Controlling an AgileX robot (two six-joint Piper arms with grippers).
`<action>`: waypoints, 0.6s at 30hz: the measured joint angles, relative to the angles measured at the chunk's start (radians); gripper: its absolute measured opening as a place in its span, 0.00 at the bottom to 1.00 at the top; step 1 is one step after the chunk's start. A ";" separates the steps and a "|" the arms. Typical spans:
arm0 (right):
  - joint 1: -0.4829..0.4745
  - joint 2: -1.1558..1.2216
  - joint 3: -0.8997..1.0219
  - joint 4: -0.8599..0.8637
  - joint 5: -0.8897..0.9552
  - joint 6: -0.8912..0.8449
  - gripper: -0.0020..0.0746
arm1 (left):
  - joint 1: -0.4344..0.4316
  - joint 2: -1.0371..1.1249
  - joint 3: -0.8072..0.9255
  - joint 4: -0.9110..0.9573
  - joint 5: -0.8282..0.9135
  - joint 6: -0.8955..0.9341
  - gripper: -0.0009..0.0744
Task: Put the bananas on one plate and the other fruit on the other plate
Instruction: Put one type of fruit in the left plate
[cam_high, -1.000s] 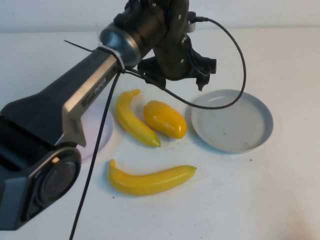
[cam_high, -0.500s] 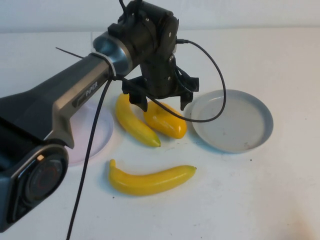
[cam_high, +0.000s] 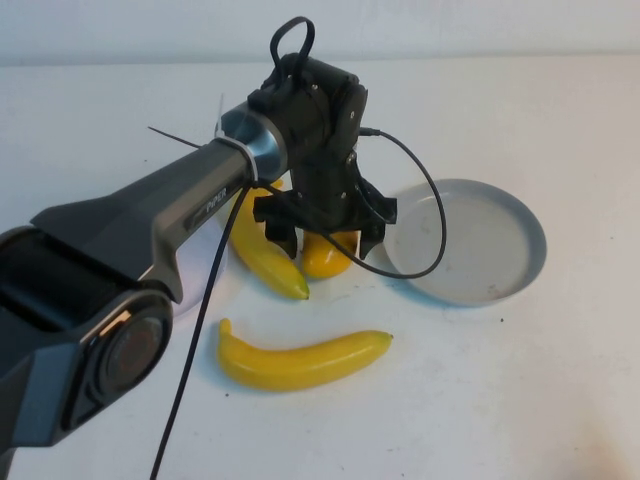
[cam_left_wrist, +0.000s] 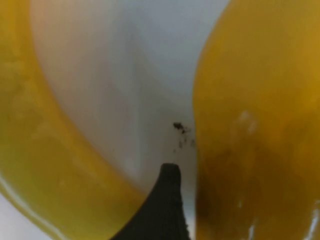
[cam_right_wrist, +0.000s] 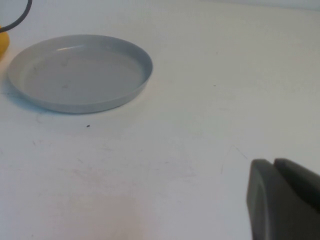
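Note:
My left gripper (cam_high: 325, 238) is open and low over one orange-yellow mango-like fruit (cam_high: 328, 256), with a finger (cam_high: 283, 232) on each side of it. In the left wrist view the fruit (cam_left_wrist: 260, 125) fills one side, a banana (cam_left_wrist: 45, 150) the other, and a dark fingertip (cam_left_wrist: 167, 210) stands between them. One banana (cam_high: 262, 255) lies right beside the fruit. The second banana (cam_high: 305, 360) lies nearer the front. The grey-blue plate (cam_high: 500, 250) is empty and also shows in the right wrist view (cam_right_wrist: 80, 72). The pink plate (cam_high: 200, 285) is mostly hidden by the arm. A second mango-like fruit is not visible. My right gripper (cam_right_wrist: 285, 200) is shut and empty over bare table.
The left arm's black cable (cam_high: 425, 215) loops over the grey plate's near rim, and another cable (cam_high: 195, 330) hangs down past the pink plate. The white table (cam_high: 520, 400) runs in front and to the right.
My left gripper has come toward me from behind the fruit and dropped, so its open fingers now straddle the mango-like fruit. The farther banana's tip shifted slightly left.

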 joint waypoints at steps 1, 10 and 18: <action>0.000 0.000 0.000 0.000 0.000 0.000 0.01 | 0.000 0.004 0.000 0.000 -0.002 0.010 0.89; 0.000 0.000 0.000 0.000 0.000 0.000 0.01 | 0.000 0.014 -0.006 0.073 -0.093 0.075 0.89; 0.000 0.000 0.000 0.000 0.000 0.000 0.01 | 0.000 0.021 -0.008 0.093 -0.118 0.187 0.75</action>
